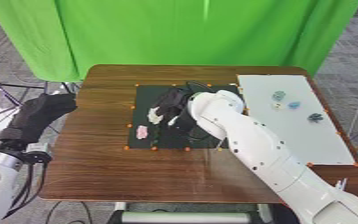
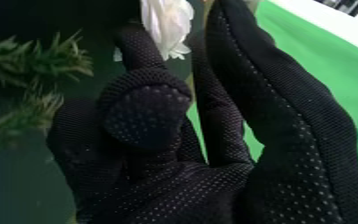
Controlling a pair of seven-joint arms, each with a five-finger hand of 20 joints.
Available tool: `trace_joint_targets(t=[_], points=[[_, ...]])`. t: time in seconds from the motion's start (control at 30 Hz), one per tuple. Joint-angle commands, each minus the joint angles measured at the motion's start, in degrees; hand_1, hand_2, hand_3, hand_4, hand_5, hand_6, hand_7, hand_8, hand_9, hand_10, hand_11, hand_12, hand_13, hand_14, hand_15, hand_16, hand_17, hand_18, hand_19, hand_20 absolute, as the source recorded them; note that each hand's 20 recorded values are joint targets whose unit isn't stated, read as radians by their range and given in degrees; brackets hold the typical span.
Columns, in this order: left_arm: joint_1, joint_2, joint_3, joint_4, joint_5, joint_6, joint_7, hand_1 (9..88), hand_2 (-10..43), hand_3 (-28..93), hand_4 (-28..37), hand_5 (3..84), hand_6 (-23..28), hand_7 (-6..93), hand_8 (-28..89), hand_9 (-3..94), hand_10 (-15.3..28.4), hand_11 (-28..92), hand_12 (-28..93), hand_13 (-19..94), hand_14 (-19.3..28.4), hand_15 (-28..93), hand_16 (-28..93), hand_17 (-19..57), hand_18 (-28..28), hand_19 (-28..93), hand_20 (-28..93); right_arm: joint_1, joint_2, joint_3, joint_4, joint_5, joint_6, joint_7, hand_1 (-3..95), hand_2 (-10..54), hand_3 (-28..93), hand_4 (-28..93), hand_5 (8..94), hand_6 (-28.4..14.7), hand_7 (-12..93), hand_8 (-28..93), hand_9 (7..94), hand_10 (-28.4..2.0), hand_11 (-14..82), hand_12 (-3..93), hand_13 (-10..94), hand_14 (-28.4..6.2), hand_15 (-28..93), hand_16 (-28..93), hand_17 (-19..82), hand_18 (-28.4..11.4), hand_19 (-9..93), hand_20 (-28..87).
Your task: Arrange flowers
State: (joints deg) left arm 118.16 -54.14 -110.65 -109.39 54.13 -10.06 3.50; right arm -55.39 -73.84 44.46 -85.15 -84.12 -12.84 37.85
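Reaches the right robot hand (image 1: 168,103) over the dark mat (image 1: 145,96), close to white flowers (image 1: 154,116); cannot tell whether gripping any. Has the left robot hand (image 1: 47,111) partly open and relaxed beside the tabletop (image 1: 104,175). Sees a pink flower (image 1: 142,132) lying on the mat, small blue-green pieces (image 1: 294,105) on the white board (image 1: 313,137), and green sprigs (image 2: 33,57) near the right robot hand.

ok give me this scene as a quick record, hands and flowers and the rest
right hand: over the dark mat
left hand: off the table's left edge
white flower: at the right hand; can't tell if gripped
pink flower: on the mat, left part
sprigs: green, near the right hand
board: white, on the table's right, small bluish pieces on it
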Motion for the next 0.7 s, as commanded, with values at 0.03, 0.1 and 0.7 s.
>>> trace_joint_targets(t=[0.03, 0.1, 0.7], points=[[1.35, -0.82, -0.77, -0.55, -0.09, 0.46, 0.07, 19.0, 0.4, 62, -28.3, 50.9, 1.3, 12.7, -6, 45.5, 14.3, 18, 13, 34, 19.3, 18, 4, 2.1, 15.3, 8, 18, 1.78, 4.86, 3.65, -8.69, -9.92, -0.98, -1.32, 51.1, -9.5, 60, -15, 54.5, 4.3, 11, -10, 67.9, -18.7, 9.2, 17.1, 90, -2.6, 58, 31, 62, -13.9, 93, 55], [1.47, -0.89, -0.74, -0.65, -0.16, 0.63, 0.21, 19.1, 0.4, 62, -28.3, 50.9, 1.2, 12.7, -6, 45.5, 14.3, 18, 13, 34, 19.3, 18, 4, 2.1, 15.4, 8, 18, 0.76, 7.57, 6.55, -12.84, -12.30, 0.44, -2.05, 49.3, -9.5, 60, -15, 54.3, 4.0, 10, -10, 67.8, -18.9, 9.2, 17.0, 90, -2.6, 58, 31, 62, -13.8, 93, 55], [3.92, -2.31, -1.99, -1.38, 0.36, 0.70, 0.26, 21.2, -2.2, 62, -26.8, 51.1, 1.1, 12.8, -6, 45.6, 14.2, 18, 13, 34, 19.2, 18, 4, 2.1, 15.4, 9, 18, -31.40, 29.53, 40.66, -26.30, -38.92, 7.80, 4.22, 34.6, -9.5, 56, -17, 48.5, -3.0, 5, -5, 53.8, -17.7, 7.3, 18.2, 86, -4.6, 58, 31, 56, -15.7, 93, 52]])
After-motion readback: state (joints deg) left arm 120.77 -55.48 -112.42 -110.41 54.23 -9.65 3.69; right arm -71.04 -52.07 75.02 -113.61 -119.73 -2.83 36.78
